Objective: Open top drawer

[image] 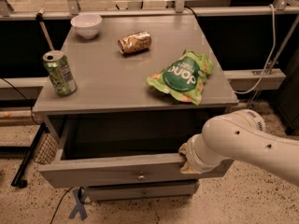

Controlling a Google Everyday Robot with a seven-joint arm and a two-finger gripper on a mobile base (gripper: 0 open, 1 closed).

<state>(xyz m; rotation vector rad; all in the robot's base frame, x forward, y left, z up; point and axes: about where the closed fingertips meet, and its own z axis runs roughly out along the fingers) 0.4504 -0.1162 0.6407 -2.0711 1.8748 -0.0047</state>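
The top drawer (112,171) of the grey cabinet stands pulled out toward me, its plain grey front low in the view with a small round metal knob (140,175) at its centre. Its deep box is dark inside and looks empty. My white arm comes in from the right, and the gripper (186,157) sits at the right end of the drawer front's top edge, just left of the arm's wrist.
On the cabinet top (107,83) stand a green can (59,72) at the left, a white bowl (86,25) at the back, a lying brown can (134,42) and a green chip bag (183,76). A shallower drawer (140,190) shows below. Blue tape (77,203) marks the floor.
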